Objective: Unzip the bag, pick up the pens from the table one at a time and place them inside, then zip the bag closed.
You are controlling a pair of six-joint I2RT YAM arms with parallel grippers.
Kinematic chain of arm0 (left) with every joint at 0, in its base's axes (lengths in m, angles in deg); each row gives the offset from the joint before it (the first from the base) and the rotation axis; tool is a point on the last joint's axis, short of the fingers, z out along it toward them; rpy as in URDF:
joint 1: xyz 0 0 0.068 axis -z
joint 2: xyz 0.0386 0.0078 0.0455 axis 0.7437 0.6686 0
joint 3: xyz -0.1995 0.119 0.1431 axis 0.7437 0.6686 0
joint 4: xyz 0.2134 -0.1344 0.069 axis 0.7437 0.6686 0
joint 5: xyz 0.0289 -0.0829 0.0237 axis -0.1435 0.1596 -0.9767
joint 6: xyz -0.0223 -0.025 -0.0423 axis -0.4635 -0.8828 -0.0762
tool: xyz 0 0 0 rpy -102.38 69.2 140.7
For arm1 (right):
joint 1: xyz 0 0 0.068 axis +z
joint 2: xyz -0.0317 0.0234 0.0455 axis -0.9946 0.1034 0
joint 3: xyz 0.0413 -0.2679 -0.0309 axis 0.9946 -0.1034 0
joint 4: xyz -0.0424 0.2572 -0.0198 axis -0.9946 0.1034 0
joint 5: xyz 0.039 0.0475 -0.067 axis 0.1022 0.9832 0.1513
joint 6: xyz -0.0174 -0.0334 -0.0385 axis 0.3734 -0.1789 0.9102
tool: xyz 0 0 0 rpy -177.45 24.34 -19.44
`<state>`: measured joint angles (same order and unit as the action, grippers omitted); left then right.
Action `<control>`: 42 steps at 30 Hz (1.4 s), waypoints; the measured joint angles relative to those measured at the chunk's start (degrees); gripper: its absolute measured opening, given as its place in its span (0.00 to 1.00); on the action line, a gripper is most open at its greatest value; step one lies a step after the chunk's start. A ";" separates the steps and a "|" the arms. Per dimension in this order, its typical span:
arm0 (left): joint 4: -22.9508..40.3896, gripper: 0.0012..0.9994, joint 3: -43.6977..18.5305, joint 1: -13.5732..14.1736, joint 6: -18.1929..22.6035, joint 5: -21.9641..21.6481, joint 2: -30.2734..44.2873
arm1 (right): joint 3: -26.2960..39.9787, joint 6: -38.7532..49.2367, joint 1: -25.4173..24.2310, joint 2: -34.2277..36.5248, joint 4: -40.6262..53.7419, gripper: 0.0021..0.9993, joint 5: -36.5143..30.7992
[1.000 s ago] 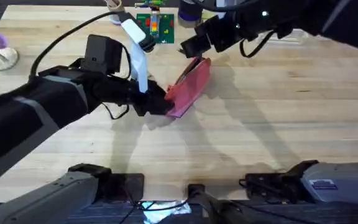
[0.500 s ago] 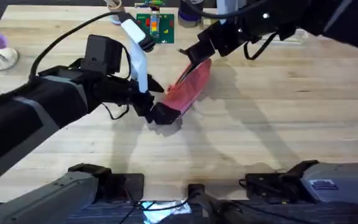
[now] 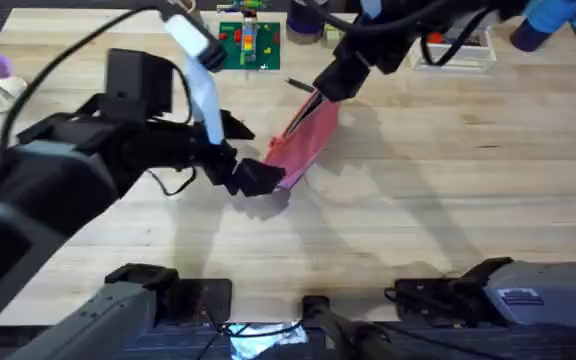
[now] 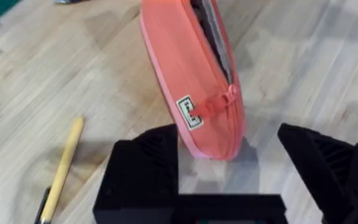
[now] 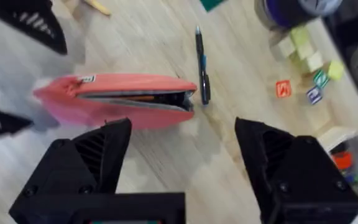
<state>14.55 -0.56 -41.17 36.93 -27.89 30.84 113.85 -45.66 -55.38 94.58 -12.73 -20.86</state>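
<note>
— Arms first, since they are sitting nearest: what is the left gripper (image 3: 258,178) doing?

— It is hovering just left of centre in the overhead frame, at the lower end of the bag (image 3: 303,143). In its wrist view the left gripper (image 4: 238,171) is standing with its black fingers (image 4: 143,168) spread wide on either side of that end, gripping nothing.

— And the bag itself?

— It is lying on the table (image 3: 448,190) a little above the middle, slanting up to the right. The bag (image 4: 194,74) is showing a small white label and its pink zip pull close to the near end, with the zip gaping open along the rest.

— Pens?

— A tan-yellow pen (image 4: 61,168) is lying on the planks at the lower left of the left wrist frame, apart from the bag. A black pen (image 5: 201,65) is resting just past the bag's open far end.

— Farther up?

— The right gripper (image 3: 330,85) is hanging over the bag's upper end. From its wrist, the right gripper (image 5: 182,146) is also standing wide open and empty, and the bag (image 5: 117,98) is stretching across just beyond its fingertips.
</note>
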 joint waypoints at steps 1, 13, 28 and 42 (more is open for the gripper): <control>0.98 0.99 0.00 -0.61 -0.16 -0.02 -1.39 | 1.26 1.89 0.00 0.01 1.33 0.99 0.53; 8.88 0.99 0.00 -2.69 -0.79 -3.39 -19.55 | 4.68 24.34 0.00 1.50 5.84 0.99 5.81; 10.85 0.99 0.00 -2.69 -0.80 -6.05 -29.12 | 4.70 46.21 0.00 1.52 5.74 1.00 6.97; 12.17 0.99 0.00 -2.69 -0.79 -6.47 -29.12 | 4.72 48.26 0.02 1.52 11.96 0.86 12.36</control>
<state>26.72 -0.56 -43.86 36.14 -34.36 1.72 118.57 2.60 -55.36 96.10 -0.77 -8.50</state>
